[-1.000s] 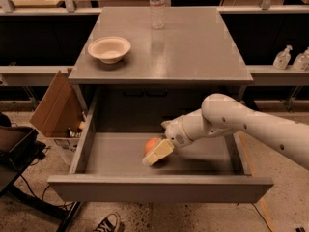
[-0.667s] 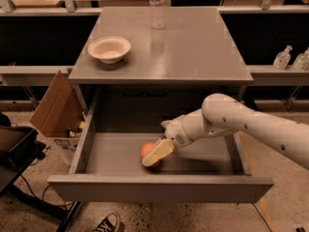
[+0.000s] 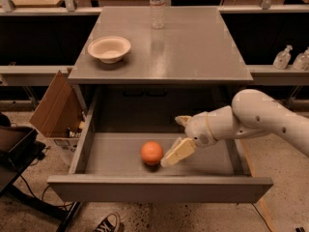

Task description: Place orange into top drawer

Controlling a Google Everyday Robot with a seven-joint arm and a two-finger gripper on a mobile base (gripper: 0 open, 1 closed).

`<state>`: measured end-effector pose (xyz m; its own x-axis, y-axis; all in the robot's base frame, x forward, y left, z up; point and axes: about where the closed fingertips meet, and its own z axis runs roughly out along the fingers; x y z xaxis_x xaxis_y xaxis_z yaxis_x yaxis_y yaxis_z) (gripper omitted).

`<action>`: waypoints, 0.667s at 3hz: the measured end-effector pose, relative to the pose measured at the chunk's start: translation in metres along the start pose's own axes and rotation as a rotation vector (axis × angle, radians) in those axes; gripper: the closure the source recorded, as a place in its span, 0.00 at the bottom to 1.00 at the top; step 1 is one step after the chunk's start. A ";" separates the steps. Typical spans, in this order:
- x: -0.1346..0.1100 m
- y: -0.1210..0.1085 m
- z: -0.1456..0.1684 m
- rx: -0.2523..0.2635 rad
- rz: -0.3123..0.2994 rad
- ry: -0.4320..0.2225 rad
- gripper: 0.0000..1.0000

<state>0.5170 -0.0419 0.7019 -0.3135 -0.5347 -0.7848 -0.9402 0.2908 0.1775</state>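
Grey tabletop [image 3: 193,47] fills the upper frame, carrying a bowl [image 3: 109,48] at left and a bottle [image 3: 157,6] at the top edge. Below it the drawer [image 3: 159,187] stands open, the orange [image 3: 152,152] resting on its floor near the front, mid-frame. Just right of the orange, the tool [image 3: 174,140] reaches in from the right, spread wide and gripping nothing.
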 end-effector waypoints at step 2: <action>0.004 0.034 -0.164 0.047 -0.177 0.048 0.00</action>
<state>0.4615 -0.1642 0.8021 -0.1506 -0.6178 -0.7717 -0.9744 0.2245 0.0103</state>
